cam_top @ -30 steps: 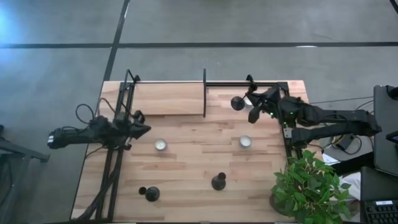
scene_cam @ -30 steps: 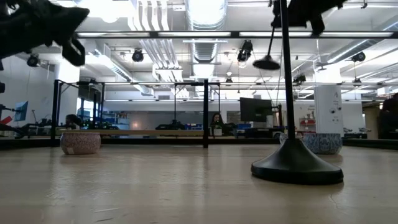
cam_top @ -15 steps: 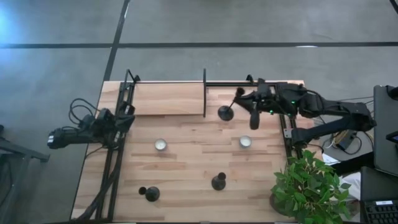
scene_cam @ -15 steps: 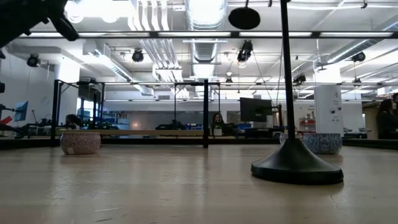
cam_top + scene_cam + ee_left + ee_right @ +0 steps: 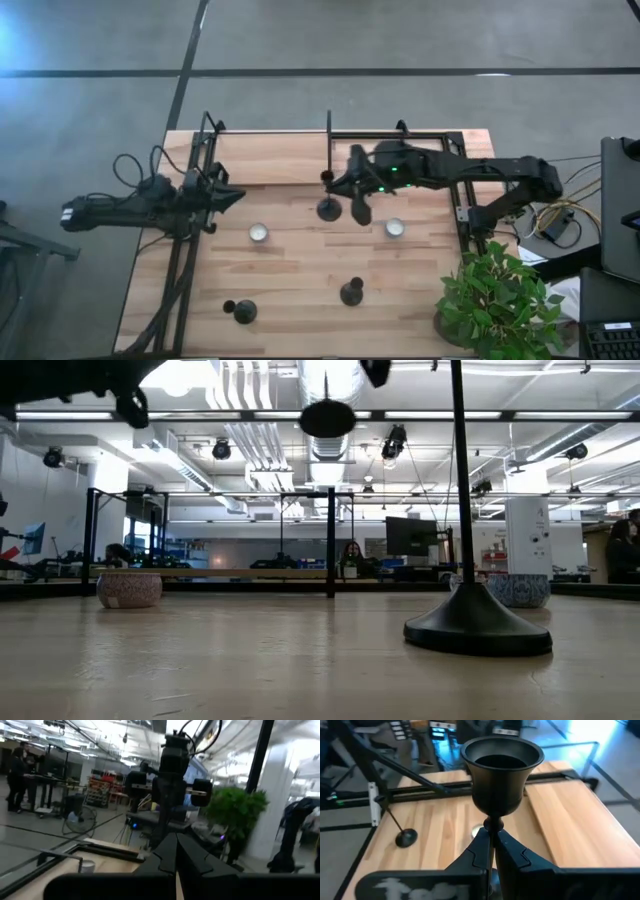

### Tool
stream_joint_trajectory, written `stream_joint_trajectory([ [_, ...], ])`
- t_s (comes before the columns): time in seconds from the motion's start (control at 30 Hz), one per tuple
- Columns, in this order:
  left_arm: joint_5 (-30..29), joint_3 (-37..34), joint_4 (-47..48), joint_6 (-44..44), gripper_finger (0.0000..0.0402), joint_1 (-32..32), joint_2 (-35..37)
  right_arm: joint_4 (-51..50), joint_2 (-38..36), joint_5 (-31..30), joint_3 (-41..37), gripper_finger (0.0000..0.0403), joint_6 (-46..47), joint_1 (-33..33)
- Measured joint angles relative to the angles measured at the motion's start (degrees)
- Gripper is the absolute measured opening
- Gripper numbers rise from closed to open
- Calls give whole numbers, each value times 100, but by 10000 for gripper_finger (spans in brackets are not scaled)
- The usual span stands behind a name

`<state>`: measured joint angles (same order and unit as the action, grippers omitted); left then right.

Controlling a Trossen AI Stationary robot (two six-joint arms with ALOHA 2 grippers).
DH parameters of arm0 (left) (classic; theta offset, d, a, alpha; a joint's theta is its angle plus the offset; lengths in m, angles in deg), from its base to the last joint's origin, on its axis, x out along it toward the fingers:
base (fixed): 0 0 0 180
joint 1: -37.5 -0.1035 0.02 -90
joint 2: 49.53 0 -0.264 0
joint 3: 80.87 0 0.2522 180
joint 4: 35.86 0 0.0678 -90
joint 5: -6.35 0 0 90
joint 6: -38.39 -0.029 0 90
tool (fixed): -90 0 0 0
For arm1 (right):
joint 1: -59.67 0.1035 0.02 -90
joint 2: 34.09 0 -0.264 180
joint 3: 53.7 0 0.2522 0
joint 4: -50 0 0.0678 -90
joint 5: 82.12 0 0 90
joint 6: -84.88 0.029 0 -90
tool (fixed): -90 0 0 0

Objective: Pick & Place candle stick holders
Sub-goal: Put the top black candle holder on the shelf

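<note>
A black candle stick holder (image 5: pixel 501 780) is pinched at its thin stem by the right gripper (image 5: pixel 492 842), aloft beside the vertical post (image 5: pixel 328 150). It is judged rigid, bottom-heavy, slippery. The left gripper (image 5: pixel 175 851) is pressed together.

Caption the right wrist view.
Right claw shut on a black candle stick holder's stem, above the wooden table.

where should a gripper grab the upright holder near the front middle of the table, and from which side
Grip the upright holder on its thin stem, just under the top cup, coming in from the side. It stands upright on a wide round base, apart from the other front holder, so the base is too flat to pinch. The right gripper already holds its holder by the stem.
</note>
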<state>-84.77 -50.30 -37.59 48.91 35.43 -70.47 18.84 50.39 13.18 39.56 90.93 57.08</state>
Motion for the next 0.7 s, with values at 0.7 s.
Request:
stream_joint_trajectory([
  [0.7,102,788,-685,-427,10,-1,-2033,507,796,275,1037,8,-599,-13],
])
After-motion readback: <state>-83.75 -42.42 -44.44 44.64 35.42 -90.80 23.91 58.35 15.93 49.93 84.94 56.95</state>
